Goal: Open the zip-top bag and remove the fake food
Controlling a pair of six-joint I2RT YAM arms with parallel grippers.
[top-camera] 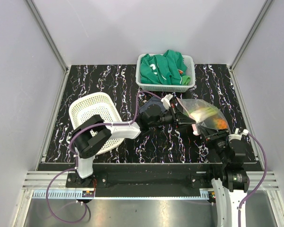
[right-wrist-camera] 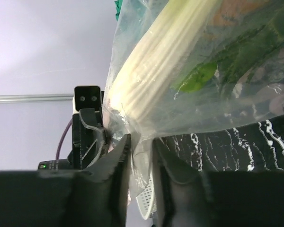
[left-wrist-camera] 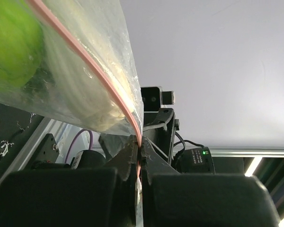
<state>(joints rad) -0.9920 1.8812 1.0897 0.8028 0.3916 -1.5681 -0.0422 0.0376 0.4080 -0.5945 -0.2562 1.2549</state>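
The left end effector [left-wrist-camera: 139, 147] clamps the pinkish zip strip [left-wrist-camera: 92, 68] of the zip-top bag [top-camera: 204, 112], held up over the bench [top-camera: 104, 78] right of centre (fake food [right-wrist-camera: 156, 66] inside). The right end effector [right-wrist-camera: 140, 144] stands narrowly parted, bag film between its 2 fingers.

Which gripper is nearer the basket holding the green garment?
Left. The left gripper pinches the zip-top bag closer to that basket; the right gripper straddles the bag's near edge, farther toward the arm bases.
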